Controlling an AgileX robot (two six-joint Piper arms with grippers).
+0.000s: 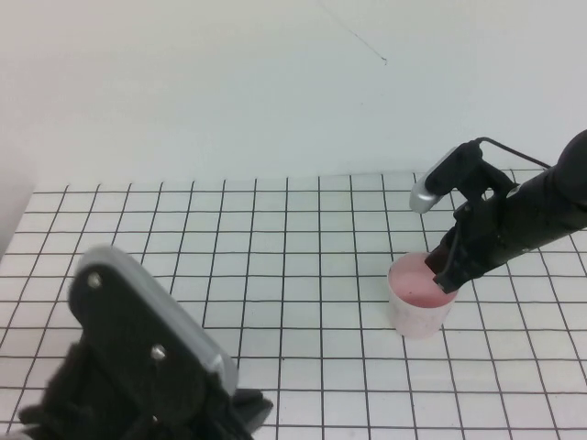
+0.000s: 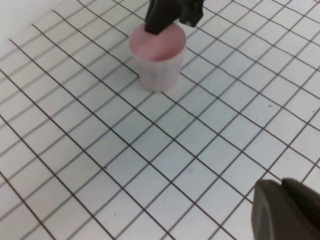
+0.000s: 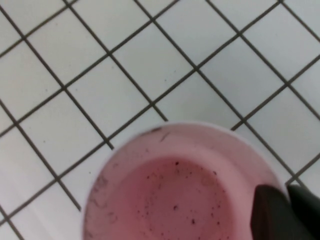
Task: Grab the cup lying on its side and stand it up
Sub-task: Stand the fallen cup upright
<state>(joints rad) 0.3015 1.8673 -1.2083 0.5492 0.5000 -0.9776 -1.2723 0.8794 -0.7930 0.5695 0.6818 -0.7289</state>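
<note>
The pale pink-white cup [image 1: 417, 298] stands upright on the gridded table, mouth up, at the right. It shows in the left wrist view [image 2: 157, 55] and from above in the right wrist view [image 3: 175, 195], pink inside. My right gripper [image 1: 443, 272] is at the cup's far right rim, one finger inside [image 3: 272, 212] and one outside, shut on the rim. My left gripper [image 2: 287, 210] is raised at the front left, fingers together and holding nothing, well away from the cup.
The white gridded table [image 1: 275, 275] lies open between the arms. A plain white wall [image 1: 229, 82] rises behind the grid's far edge. The left arm's body [image 1: 147, 357] fills the front left corner.
</note>
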